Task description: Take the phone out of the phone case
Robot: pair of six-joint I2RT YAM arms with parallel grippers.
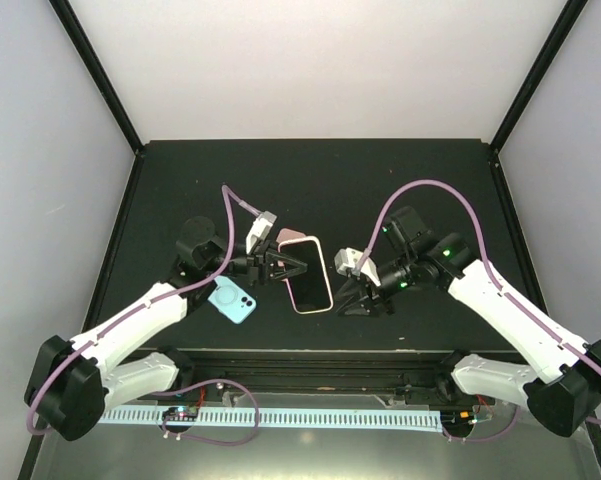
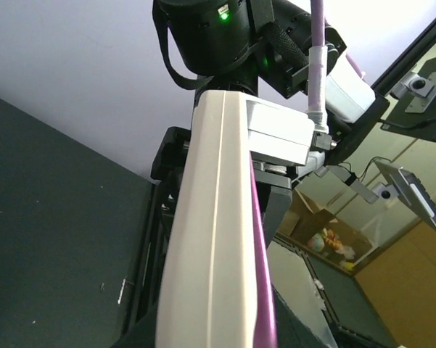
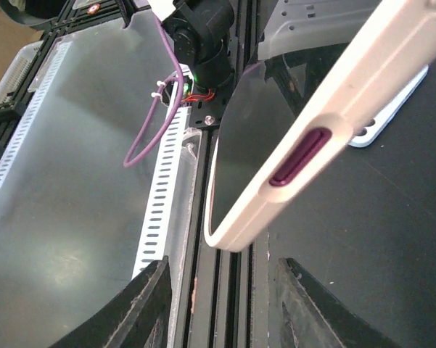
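Phone (image 1: 310,280), screen up, in cream case (image 2: 210,239), held off the black table (image 1: 380,180) near its centre. Left end effector (image 1: 278,266): closed narrow on the cream case's edge. Right end effector (image 3: 221,279): fingers apart, empty, just beside the phone. Light-blue case (image 1: 232,299): flat on table, beside left end effector.

Your phone case (image 3: 363,90) smooth matt plastic, its screen (image 3: 254,145) glossy glass, your table (image 1: 380,180) matt and dark.
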